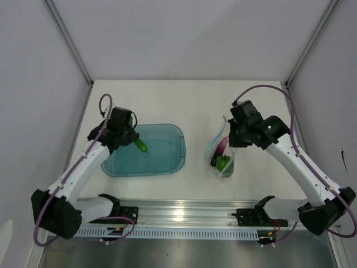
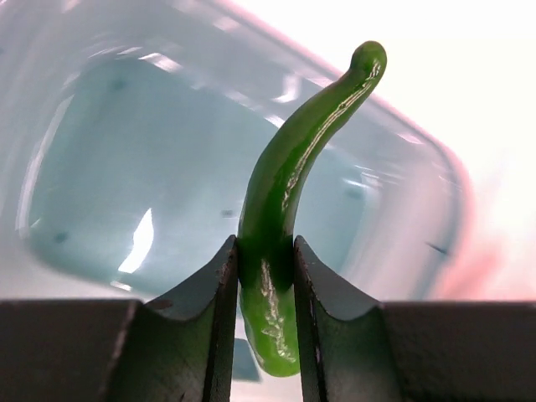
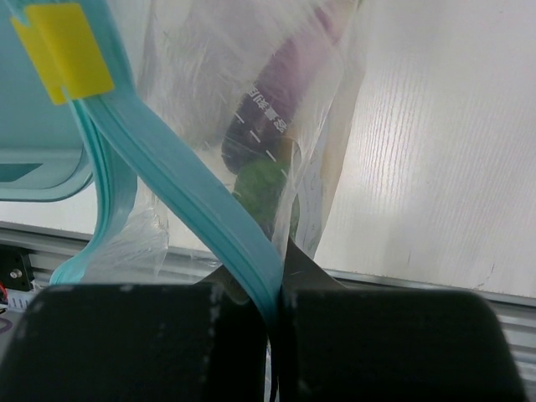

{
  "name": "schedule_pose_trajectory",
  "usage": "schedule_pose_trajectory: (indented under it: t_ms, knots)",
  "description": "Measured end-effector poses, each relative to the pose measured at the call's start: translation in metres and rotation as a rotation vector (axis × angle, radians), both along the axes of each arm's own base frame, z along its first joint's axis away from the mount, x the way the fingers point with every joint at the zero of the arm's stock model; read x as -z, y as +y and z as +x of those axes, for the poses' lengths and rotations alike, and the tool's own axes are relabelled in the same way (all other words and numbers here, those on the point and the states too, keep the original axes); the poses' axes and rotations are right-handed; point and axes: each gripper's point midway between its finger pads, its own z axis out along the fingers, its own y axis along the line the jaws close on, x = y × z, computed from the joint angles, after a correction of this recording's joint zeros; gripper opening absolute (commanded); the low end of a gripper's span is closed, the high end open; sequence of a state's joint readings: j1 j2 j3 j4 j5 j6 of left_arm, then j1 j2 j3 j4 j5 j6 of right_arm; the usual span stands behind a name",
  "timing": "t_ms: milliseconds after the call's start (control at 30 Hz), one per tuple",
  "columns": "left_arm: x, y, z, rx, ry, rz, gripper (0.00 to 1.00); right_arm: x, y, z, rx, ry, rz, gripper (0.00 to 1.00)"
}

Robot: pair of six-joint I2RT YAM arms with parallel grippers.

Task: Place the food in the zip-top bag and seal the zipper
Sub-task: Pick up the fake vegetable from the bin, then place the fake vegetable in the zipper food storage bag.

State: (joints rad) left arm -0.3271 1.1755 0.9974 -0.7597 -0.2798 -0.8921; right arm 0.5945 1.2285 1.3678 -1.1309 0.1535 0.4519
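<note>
White table point(image 1: 167, 100), tray point(image 1: 162, 156) left. Left gripper point(image 2: 264, 251) pinches the glossy pepper point(image 2: 293, 159) near one end; I expect swivel or slip in transit. Right gripper point(image 3: 272, 289) is clamped on the zipper point(image 3: 155, 167); bag point(image 3: 201, 75) mouth looks narrow.

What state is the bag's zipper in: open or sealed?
Open: in the right wrist view the two teal strips of the zipper bow apart, with the right gripper pinching just one of them.
</note>
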Motion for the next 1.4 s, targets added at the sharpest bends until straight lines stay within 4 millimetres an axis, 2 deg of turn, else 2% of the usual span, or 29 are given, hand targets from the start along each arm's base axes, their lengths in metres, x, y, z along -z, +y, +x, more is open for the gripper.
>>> schedule_pose_trajectory:
  t_ms: [67, 133, 200, 400, 500, 733, 833, 1000, 1133, 1400]
  knots:
    - [-0.028, -0.015, 0.0, 0.092, -0.106, -0.044, 0.19, 0.001, 0.0, 0.001, 0.0, 0.003, -0.003, 0.0]
    - [-0.058, -0.041, -0.003, 0.241, -0.233, -0.116, 0.16, 0.002, 0.001, 0.001, 0.001, 0.005, -0.005, 0.0]
    - [-0.086, -0.067, -0.011, 0.391, -0.367, -0.189, 0.01, 0.002, 0.001, 0.002, 0.002, 0.005, -0.006, 0.0]
    - [-0.159, -0.144, -0.063, 0.845, -0.693, -0.381, 0.01, 0.004, 0.006, 0.002, -0.004, 0.009, -0.002, 0.0]
    - [-0.179, -0.17, -0.081, 0.981, -0.776, -0.434, 0.0, 0.004, 0.009, 0.001, -0.011, 0.008, 0.006, 0.0]
    - [-0.19, -0.234, -0.105, 1.207, -0.761, -0.542, 0.01, 0.003, 0.012, 0.002, -0.011, 0.005, 0.015, 0.0]
    - [-0.184, -0.258, -0.115, 1.261, -0.739, -0.575, 0.01, 0.003, 0.012, 0.002, -0.007, 0.005, 0.019, 0.0]
    - [-0.189, -0.28, -0.121, 1.265, -0.755, -0.635, 0.01, 0.002, 0.015, 0.002, -0.011, 0.005, 0.031, 0.0]
    - [-0.194, -0.293, -0.112, 1.207, -0.77, -0.686, 0.01, 0.002, 0.017, 0.001, -0.009, 0.009, 0.044, 0.0]
    - [-0.176, -0.313, -0.099, 1.091, -0.745, -0.658, 0.01, -0.001, 0.025, 0.001, -0.01, 0.024, 0.105, 0.0]
